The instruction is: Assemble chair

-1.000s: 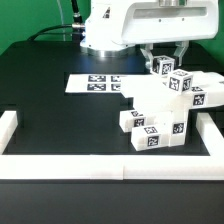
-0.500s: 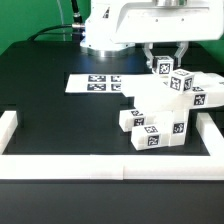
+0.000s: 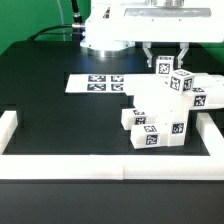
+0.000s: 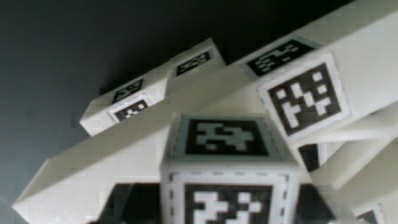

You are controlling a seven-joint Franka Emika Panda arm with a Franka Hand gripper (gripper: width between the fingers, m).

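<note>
The half-built chair [image 3: 162, 112] stands at the exterior view's right: white slabs and bars with black-and-white tags, stacked in steps. My gripper [image 3: 167, 58] hangs just above its top rear, with a dark finger on each side of an upright white tagged chair piece [image 3: 165, 68]. In the wrist view this piece [image 4: 222, 170] fills the gap between the dark fingers of the gripper [image 4: 222, 208], which is shut on it. Below it lie the chair's slanted slab and tagged blocks [image 4: 169, 85]. Where the piece's lower end meets the chair is hidden.
The marker board [image 3: 95, 82] lies flat on the black table to the left of the chair. A white border rail [image 3: 100, 166] runs along the front, with raised ends at the left [image 3: 8, 126] and right [image 3: 212, 132]. The robot's base [image 3: 105, 35] stands at the back.
The gripper and arm body have turned in place. The held piece has barely moved, and the chair has turned slightly.
</note>
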